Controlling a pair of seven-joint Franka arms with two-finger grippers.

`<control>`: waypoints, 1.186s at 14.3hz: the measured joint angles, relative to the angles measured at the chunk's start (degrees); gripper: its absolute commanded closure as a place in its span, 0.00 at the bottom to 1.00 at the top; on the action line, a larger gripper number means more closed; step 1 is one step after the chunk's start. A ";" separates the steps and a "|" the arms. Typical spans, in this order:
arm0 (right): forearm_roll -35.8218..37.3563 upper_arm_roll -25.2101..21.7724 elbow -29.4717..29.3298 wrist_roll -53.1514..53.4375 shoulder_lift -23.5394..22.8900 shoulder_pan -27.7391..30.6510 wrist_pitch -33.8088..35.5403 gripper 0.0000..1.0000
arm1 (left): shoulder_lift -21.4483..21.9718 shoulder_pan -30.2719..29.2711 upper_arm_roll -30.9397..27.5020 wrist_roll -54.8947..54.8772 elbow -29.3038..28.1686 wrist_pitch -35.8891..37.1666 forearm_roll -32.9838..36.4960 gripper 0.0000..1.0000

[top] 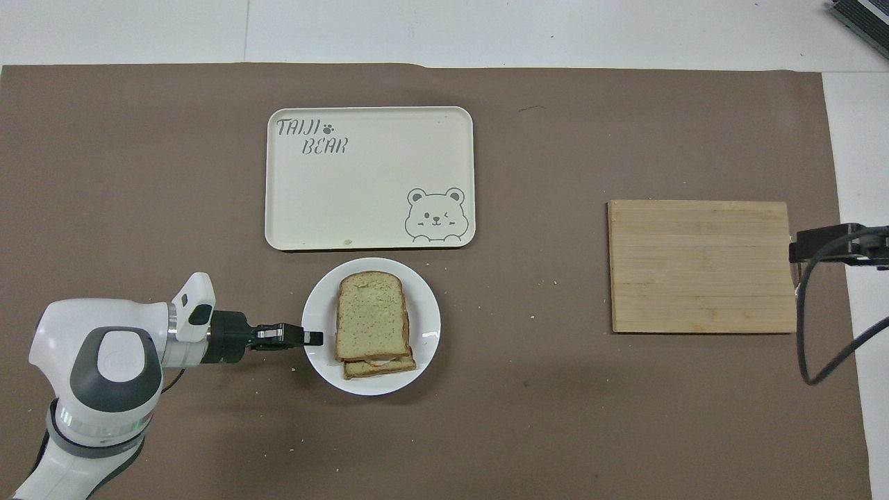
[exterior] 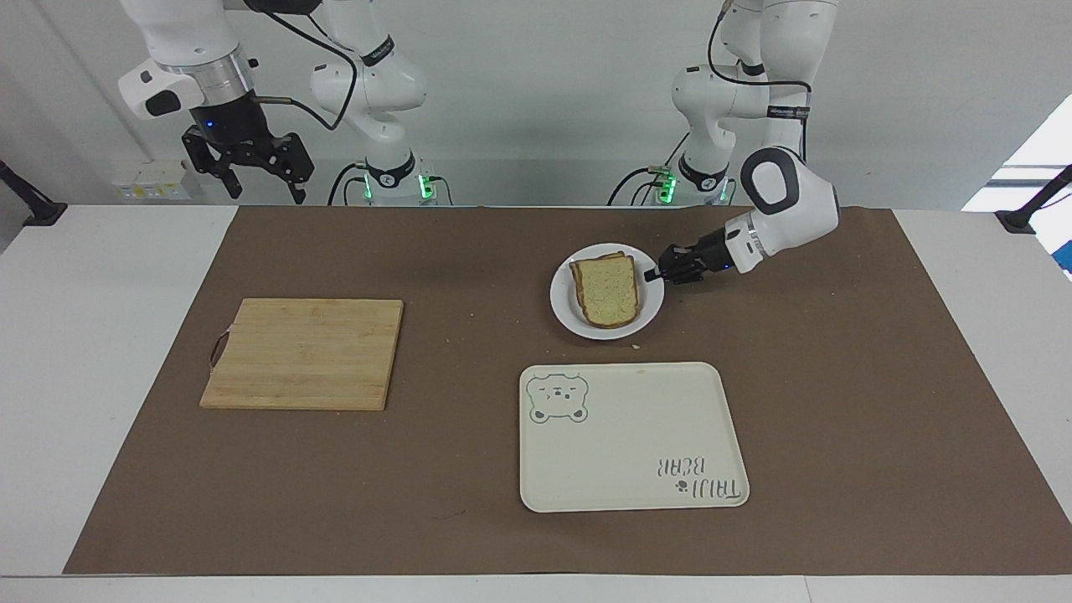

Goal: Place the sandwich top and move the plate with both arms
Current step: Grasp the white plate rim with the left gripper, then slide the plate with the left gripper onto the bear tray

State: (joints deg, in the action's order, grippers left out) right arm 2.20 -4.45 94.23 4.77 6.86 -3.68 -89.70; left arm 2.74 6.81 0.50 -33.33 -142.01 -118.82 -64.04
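The sandwich top (exterior: 610, 288) (top: 369, 315), a pale speckled slice with brown crust, lies on a lower slice on the white plate (exterior: 564, 303) (top: 425, 347). My left gripper (exterior: 652, 274) (top: 314, 338) is shut on the plate's rim at the edge toward the left arm's end of the table, its arm lying low over the mat. The plate is just nearer to the robots than the cream bear tray (exterior: 633, 435) (top: 369, 178). High over the table's edge by its own base, my right gripper (exterior: 264, 188) hangs open and holds nothing; the overhead view shows only its tip.
A wooden cutting board (exterior: 303, 353) (top: 701, 266) lies toward the right arm's end of the table. A brown mat (exterior: 837, 377) (top: 139, 173) covers the table, with small crumbs around the plate.
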 measured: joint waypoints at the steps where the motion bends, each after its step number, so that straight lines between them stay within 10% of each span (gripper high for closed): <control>1: 0.00 0.00 -0.88 -0.52 -0.71 0.00 0.00 0.00 | -1.01 -0.92 -0.04 -0.21 1.65 0.79 0.00 1.00; 17: 0.00 0.01 -1.87 -1.97 -1.63 -0.01 -0.06 0.00 | -26.17 -4.62 0.23 4.58 34.80 1.35 0.84 1.00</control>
State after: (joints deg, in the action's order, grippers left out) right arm 2.20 -4.44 92.36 2.79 5.23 -3.69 -89.76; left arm -23.43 2.19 0.73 -28.75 -107.21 -117.47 -63.19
